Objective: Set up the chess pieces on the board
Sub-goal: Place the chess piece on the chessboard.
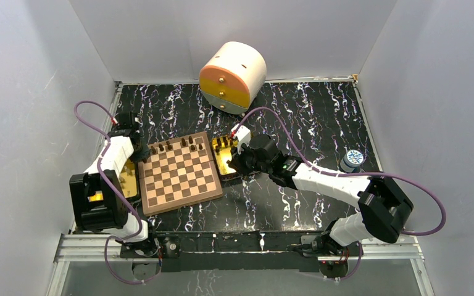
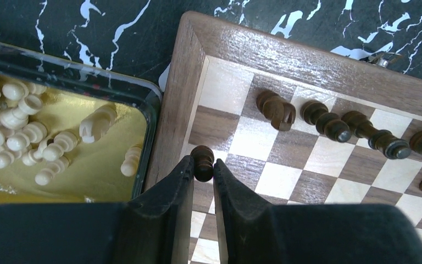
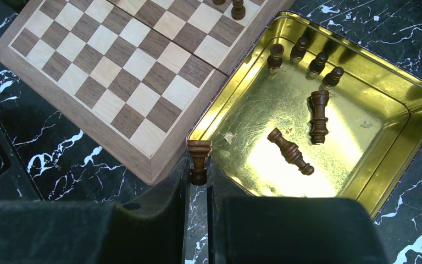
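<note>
1. The pawn (image 2: 202,159) is clamped in our left gripper (image 2: 202,171) over the board (image 2: 286,55)'s edge squares; we lower it upright, centred on one.
2. Our right gripper (image 3: 198,175) pinches another piece (image 3: 199,153) at the tin (image 3: 401,148)'s corner; we lift it clear of the rim.

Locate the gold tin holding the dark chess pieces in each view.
Top external: gold tin just right of the board.
Left wrist: not in it; another tin holds pale pieces.
Right wrist: gold tin fills the right half, beside the board.
Shared landmark: the board.
</note>
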Action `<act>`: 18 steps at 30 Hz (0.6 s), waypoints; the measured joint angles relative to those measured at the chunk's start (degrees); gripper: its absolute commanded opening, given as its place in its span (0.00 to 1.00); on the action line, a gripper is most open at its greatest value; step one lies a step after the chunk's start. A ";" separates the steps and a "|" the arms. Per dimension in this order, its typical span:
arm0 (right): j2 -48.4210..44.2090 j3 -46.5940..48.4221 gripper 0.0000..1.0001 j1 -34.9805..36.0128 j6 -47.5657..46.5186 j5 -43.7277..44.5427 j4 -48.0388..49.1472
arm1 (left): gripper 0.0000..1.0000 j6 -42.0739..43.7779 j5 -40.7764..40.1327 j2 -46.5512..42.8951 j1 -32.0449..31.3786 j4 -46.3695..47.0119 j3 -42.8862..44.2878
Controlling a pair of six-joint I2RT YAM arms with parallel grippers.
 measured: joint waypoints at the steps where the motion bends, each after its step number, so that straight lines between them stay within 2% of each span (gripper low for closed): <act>1: 0.00 0.00 0.04 0.00 0.00 0.00 0.00 | 0.17 0.13 0.15 0.35 0.07 0.17 0.09; 18: 0.02 0.00 0.04 -0.02 0.00 0.04 0.02 | 0.18 1.55 0.74 4.20 0.20 2.14 1.55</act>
